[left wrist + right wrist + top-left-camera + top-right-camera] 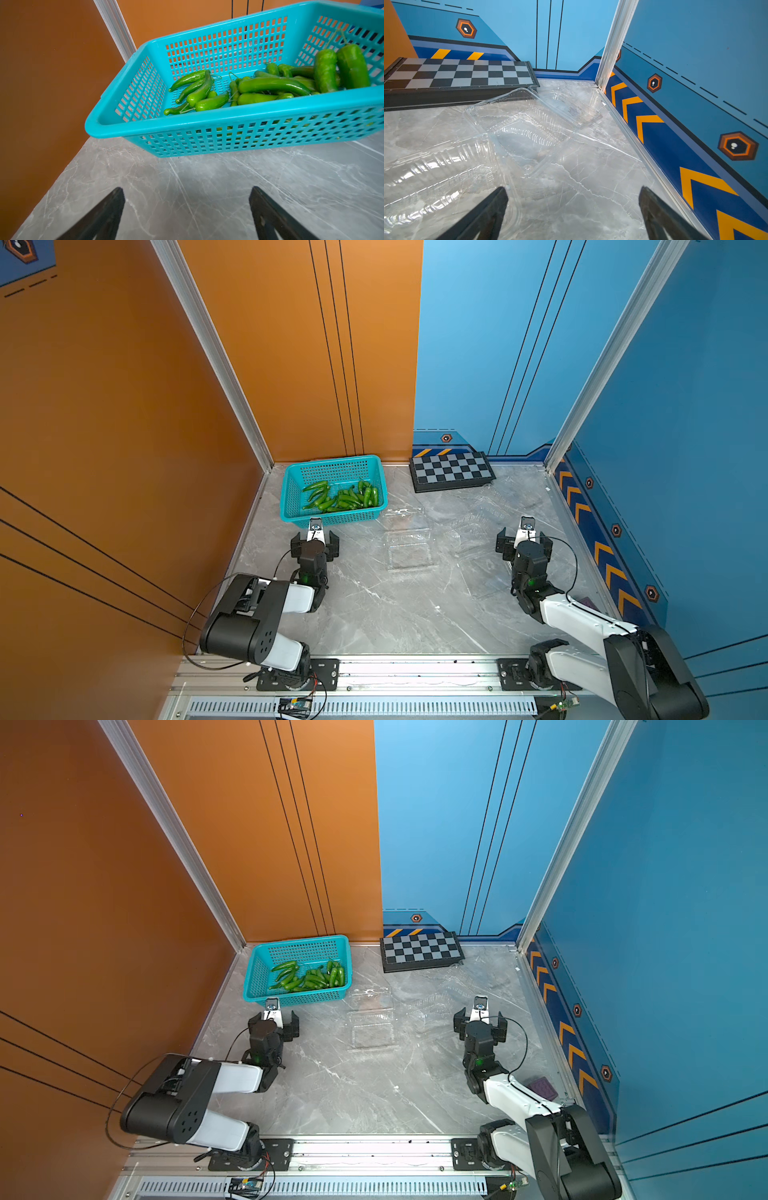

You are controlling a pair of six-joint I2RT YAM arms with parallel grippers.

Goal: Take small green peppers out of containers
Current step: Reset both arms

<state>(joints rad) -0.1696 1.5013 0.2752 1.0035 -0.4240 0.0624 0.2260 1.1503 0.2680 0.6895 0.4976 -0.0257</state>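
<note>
Overhead scene of a grey marbled table with two robot arms reaching in from the near edge; a teal perforated basket sits in the far left corner, and every one of the small green peppers in view lies heaped inside it, mostly toward its right half; the containers, clear thin plastic with their lids open, lie on the table to the right of the basket, one near the middle and the others further right, toward a checkerboard at the far wall; in the right wrist view the container nearest the checkerboard shows only bare plastic with the table visible through it; no pepper is visible in any of them, though clear plastic is hard to read from above.

The left fingers are spread wide with nothing between them, over bare table just on the near side of the basket; the right fingers are likewise spread wide and empty, near the right wall, beside the clear plastic.

Judged from this, the emptying looks finished or all but finished; at most a stray pepper hidden by glare could be left.
</note>
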